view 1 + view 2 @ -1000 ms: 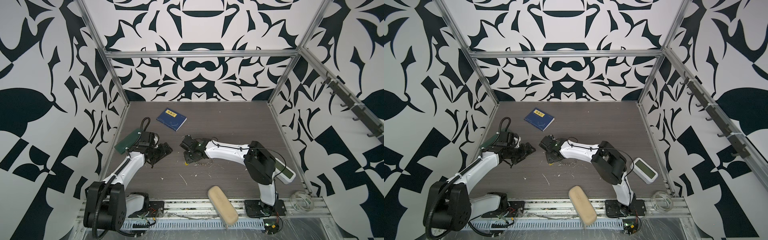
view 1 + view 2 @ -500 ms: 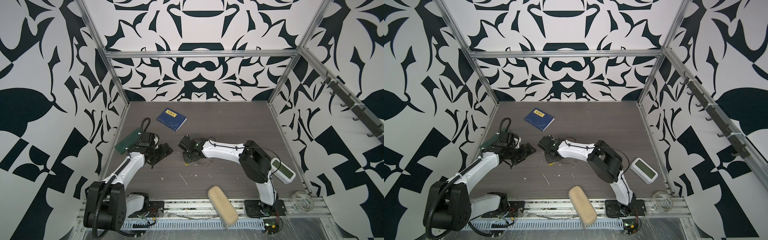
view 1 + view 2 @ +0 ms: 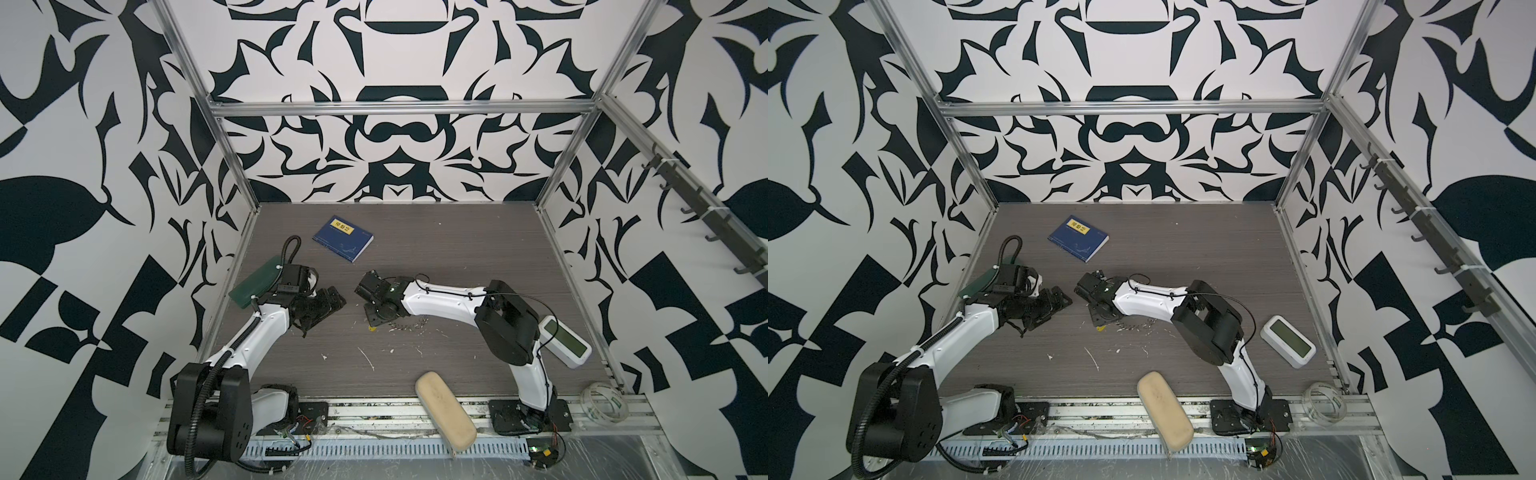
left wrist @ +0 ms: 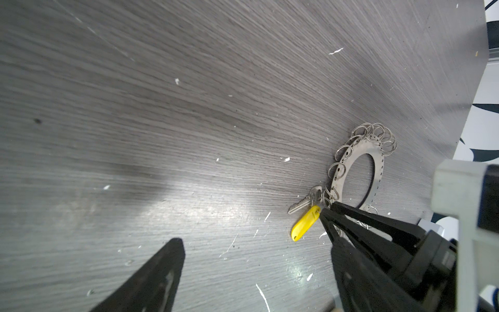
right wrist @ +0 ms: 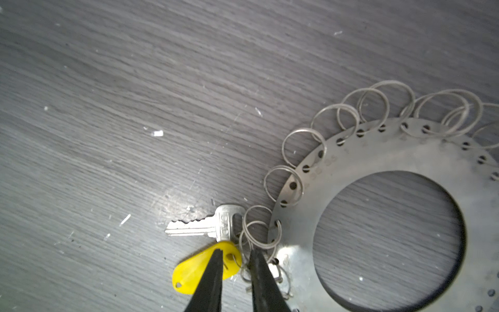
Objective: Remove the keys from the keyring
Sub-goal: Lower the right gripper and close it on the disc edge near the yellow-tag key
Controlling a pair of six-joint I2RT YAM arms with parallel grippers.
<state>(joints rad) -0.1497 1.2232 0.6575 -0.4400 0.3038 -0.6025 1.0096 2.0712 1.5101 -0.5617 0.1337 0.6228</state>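
well, in both top views the right gripper (image 3: 371, 319) is bent low over the keyring and hides nearly all of it. some small rings show, and the yellow tag (image 3: 372, 328), a speck just beside the tips. the left gripper (image 3: 322, 313) hovers near the keyring but apart from it, above the dark table (image 3: 457, 257). how wide either claw stands is hard to read from up here.

in the left wrist view the keyring (image 4: 371, 146) lies flat, a grey disc fringed with wire rings. the silver key (image 4: 301, 204) and the tag (image 4: 305, 222) lie just outside its rim. the left gripper (image 4: 253, 245) stands wide and empty, short of the keyring. the right gripper (image 4: 326, 209) reaches across the disc, its tips close together at the tag's ringed end.

in the right wrist view small split rings (image 5: 256, 232) link key (image 5: 199, 227) and tag (image 5: 189, 272) to one hole in the keyring's rim (image 5: 378, 156). the right gripper (image 5: 235, 254) is narrow, with one tip over the tag and the other over the ring cluster. whether it pinches the wire between them i cannot tell.

so nothing looks freed yet, and the whole unthreading is left. only this close view shows the links. only the top views show both arms.
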